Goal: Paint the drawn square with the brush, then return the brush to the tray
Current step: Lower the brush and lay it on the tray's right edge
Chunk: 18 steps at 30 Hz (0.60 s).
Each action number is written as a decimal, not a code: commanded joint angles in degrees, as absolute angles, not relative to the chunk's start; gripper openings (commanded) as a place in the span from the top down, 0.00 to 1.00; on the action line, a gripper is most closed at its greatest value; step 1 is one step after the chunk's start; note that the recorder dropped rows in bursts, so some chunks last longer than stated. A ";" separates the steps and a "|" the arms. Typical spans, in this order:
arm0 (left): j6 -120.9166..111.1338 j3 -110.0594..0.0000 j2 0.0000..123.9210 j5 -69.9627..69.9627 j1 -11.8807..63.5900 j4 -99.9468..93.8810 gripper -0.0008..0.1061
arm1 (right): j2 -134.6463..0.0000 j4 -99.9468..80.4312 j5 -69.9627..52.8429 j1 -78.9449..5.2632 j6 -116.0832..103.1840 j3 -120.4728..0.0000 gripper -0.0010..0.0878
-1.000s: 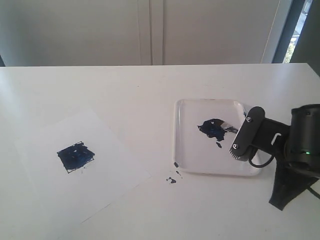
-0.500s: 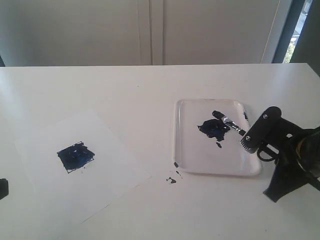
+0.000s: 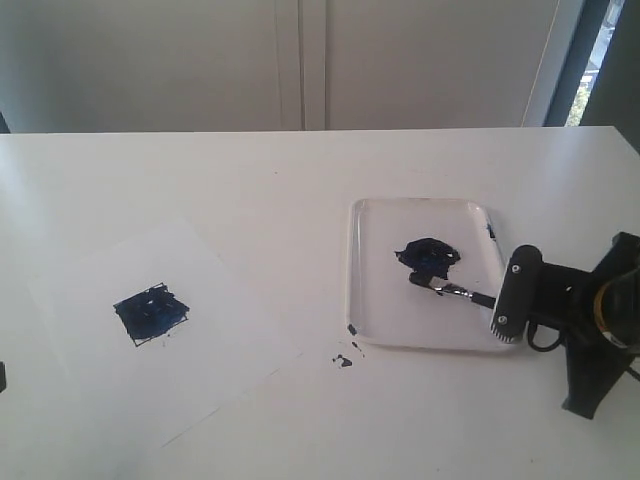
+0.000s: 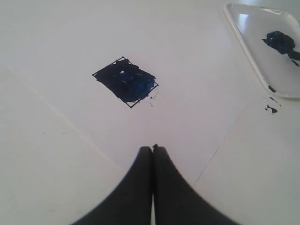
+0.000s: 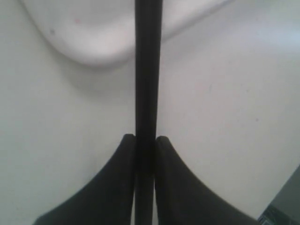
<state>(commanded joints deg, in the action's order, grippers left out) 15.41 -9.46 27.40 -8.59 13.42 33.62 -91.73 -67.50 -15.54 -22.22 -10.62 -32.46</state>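
Note:
The drawn square (image 3: 151, 313) on the paper sheet is smeared dark blue inside; in the left wrist view the drawn square (image 4: 125, 82) lies ahead of my left gripper (image 4: 153, 149), which is shut on nothing. My right gripper (image 3: 502, 318) sits at the tray's near right corner, shut on the black handle of the brush (image 3: 452, 291). The brush reaches low over the tray (image 3: 368, 300), its tip just in front of the paint blob (image 3: 428, 255). In the right wrist view the brush (image 5: 147, 70) runs straight out between my right gripper (image 5: 145, 138) fingers.
The white paper sheet (image 3: 215, 370) lies on the left of the white table. Small paint drips (image 3: 343, 360) mark the table between sheet and tray. A rounded corner of the tray (image 5: 93, 60) shows in the right wrist view. The tray's rim (image 4: 255, 70) shows in the left wrist view.
My right gripper has moved down, and the brush has come down beside the blob to lie low across the tray's near part. Square and tray are unchanged.

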 joint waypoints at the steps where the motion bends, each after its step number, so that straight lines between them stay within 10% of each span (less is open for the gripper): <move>1: 15.41 -9.46 27.40 -8.59 13.42 33.62 0.99 | -92.42 -67.50 -15.54 -22.22 -10.62 -32.69 0.99; 18: 15.94 -9.46 27.40 -8.59 13.42 33.65 0.99 | -94.21 -71.83 -17.09 -20.45 -20.99 -36.02 0.99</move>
<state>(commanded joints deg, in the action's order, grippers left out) 15.94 -9.46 27.40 -8.59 13.42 33.65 -94.21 -71.83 -17.09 -20.45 -20.99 -36.02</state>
